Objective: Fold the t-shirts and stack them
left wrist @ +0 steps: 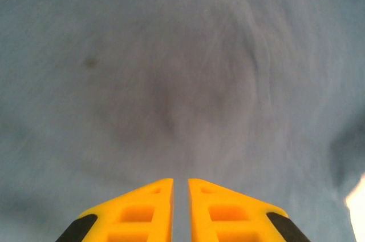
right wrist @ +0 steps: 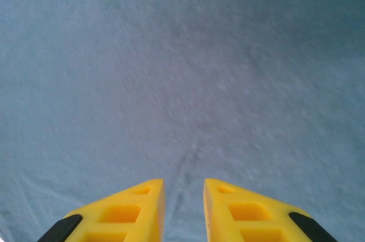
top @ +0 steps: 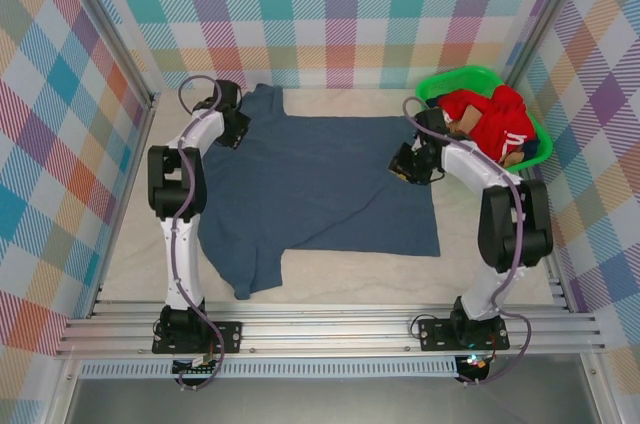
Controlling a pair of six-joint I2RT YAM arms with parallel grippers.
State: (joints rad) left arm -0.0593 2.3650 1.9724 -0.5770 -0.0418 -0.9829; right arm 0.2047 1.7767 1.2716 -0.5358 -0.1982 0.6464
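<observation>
Since left gripper [left wrist: 181, 184] jaws sat nearly shut, grip on cloth unclear, and right gripper [right wrist: 183, 184] jaws narrowly apart, empty, t-shirt [top: 320, 184] risked folding lopsided.

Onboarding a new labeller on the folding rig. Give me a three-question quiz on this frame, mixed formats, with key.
1. True or false: the blue t-shirt lies spread open on the table.
2. The green basket sits at the table's: A) far right, B) near left, C) centre.
3. Which gripper is nearer the green basket?
Key: 1 true; 2 A; 3 the right gripper.
</observation>
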